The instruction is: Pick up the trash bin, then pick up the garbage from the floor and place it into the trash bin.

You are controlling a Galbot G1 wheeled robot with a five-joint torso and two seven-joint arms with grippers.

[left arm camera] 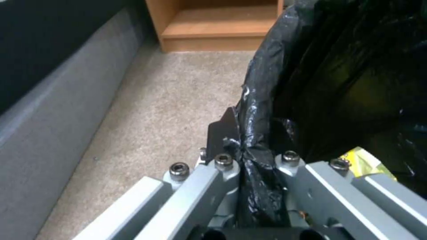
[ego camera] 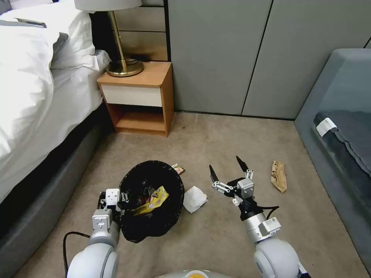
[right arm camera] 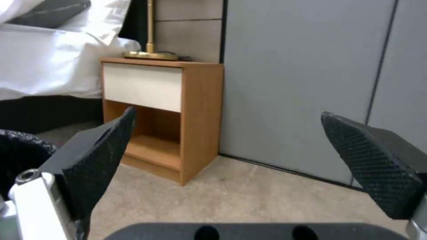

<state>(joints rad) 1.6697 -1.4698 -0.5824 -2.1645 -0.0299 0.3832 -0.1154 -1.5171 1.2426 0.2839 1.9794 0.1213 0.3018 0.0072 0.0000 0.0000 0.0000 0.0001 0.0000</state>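
The trash bin (ego camera: 154, 226), lined with a black bag, is in front of me at the left. My left gripper (ego camera: 122, 197) is shut on its near-left rim; in the left wrist view the gripper (left arm camera: 238, 150) pinches the folded black bag (left arm camera: 338, 83). A yellow wrapper (ego camera: 154, 200) and other litter lie inside the bin. On the carpet lie a white paper wad (ego camera: 194, 199) just right of the bin, a small colourful wrapper (ego camera: 178, 168) behind it and a brown paper bag (ego camera: 279, 176) farther right. My right gripper (ego camera: 227, 166) hangs open and empty above the carpet between wad and bag.
A wooden nightstand (ego camera: 135, 100) with a brass lamp (ego camera: 123, 65) stands at the back left beside the bed (ego camera: 34, 96). A grey sofa (ego camera: 340, 127) lines the right side. Grey wall panels (ego camera: 232, 54) close the back. Bare carpet lies between.
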